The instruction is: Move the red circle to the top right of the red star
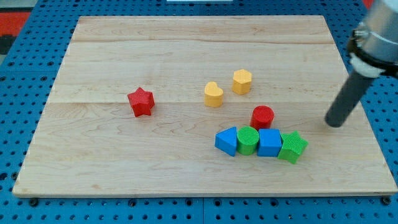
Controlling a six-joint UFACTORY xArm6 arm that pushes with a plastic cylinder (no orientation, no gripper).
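The red circle lies right of the board's middle, just above a row of blocks. The red star lies far to its left, left of centre. My tip is to the right of the red circle, about a hand's width away, touching no block. The rod rises from it toward the view's top right corner.
A yellow heart and a yellow hexagon lie up-left of the red circle. Below the circle a row runs blue triangle, green cylinder, blue block, green star. The wooden board ends near the view's edges.
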